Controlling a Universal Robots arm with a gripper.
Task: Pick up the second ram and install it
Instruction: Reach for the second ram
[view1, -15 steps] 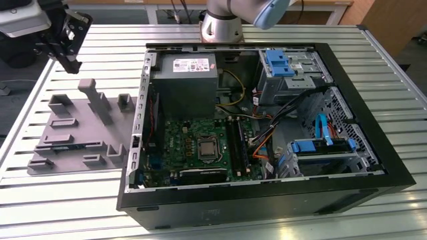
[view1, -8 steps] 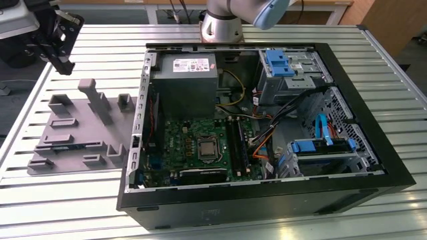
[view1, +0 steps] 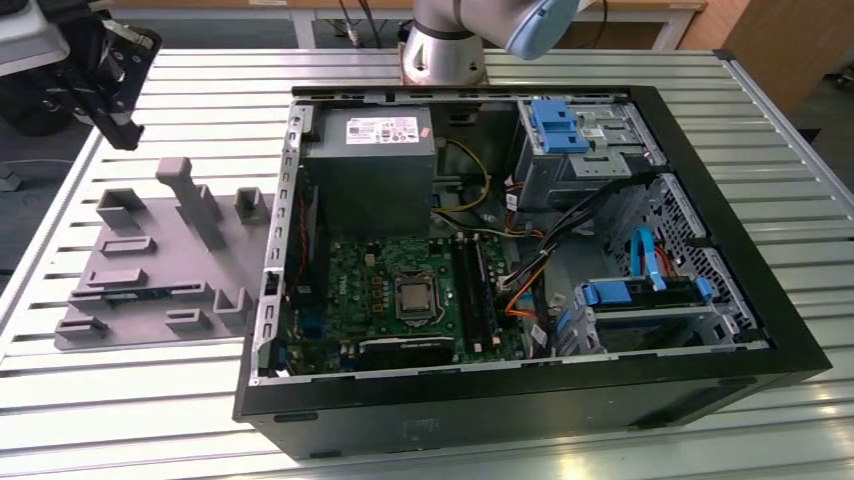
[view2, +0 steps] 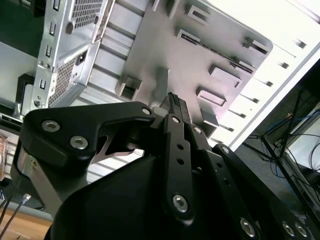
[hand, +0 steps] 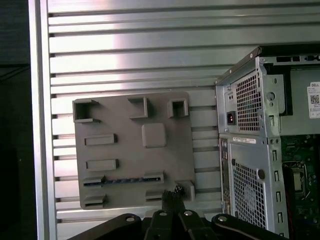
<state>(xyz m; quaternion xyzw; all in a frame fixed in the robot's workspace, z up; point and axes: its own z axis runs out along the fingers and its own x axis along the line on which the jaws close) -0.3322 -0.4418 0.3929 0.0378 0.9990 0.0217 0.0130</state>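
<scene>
The second ram (hand: 122, 180) is a thin blue-green stick lying flat in the holders of the grey fixture plate (hand: 165, 160), outside the computer case. In the exterior view the second ram (view1: 140, 294) lies near the plate's front, on the exterior view's left. My gripper (view1: 124, 135) hangs high above the table beyond the plate's far left corner, well away from the ram. In both wrist views its black fingers (hand: 172, 200) (view2: 172, 107) meet at the tips, shut with nothing between them. The long black memory slots (view1: 470, 285) run along the green motherboard inside the case.
The open computer case (view1: 747, 330) lies on its side across the middle of the slatted metal table (view1: 174, 400). Inside are a grey power supply (view1: 367, 165), blue drive brackets (view1: 641, 292) and loose cables. Upright grey blocks (view1: 187, 195) rise from the fixture plate.
</scene>
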